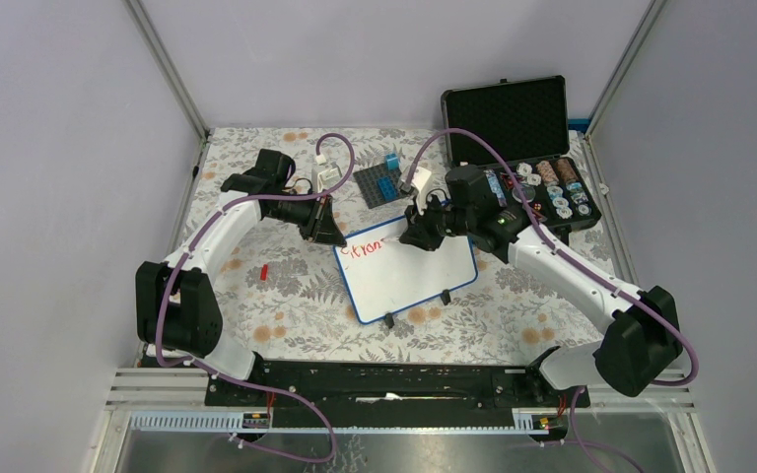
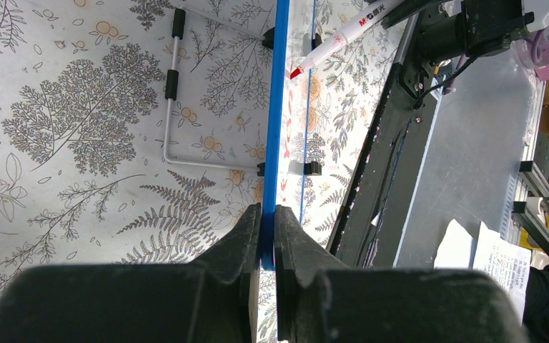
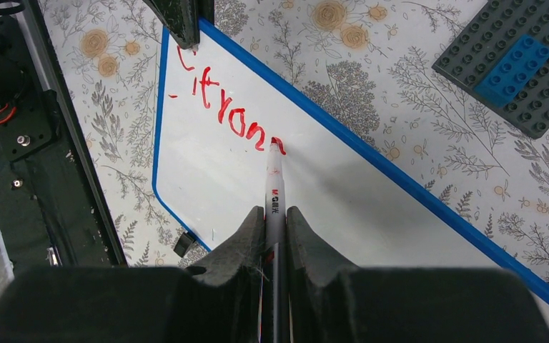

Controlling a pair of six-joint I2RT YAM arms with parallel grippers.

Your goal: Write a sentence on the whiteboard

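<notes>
The right claw (image 3: 275,214) is gripping a marker (image 3: 274,187), jaws narrow on the barrel. The red tip is poking out ahead of it and touching the whiteboard (image 3: 207,186) just past the last letter of the red writing (image 3: 221,114). The writing is running off ahead-left of that claw and reads roughly "Citron". That's one word, so the sentence isn't done yet.

The left claw (image 2: 267,218) is pinching the board's blue rim near the writing's start, jaws nearly together with only the thin edge between them. The board is sitting between the two claws on the floral cloth (image 2: 78,107); can't tell if it's flat or slightly propped.

Handling guess: the board is looking light, thin, stiff and glossy, so it's probably sliding under pen pressure unless someone's steadying it. Best hold is the rim, away from the face, since wet ink is likely smudging easily.

Further out, a grey brick plate (image 3: 518,68) is lying ahead-left of the right claw, off the board. An open black case (image 1: 517,123) is sitting beyond that.
</notes>
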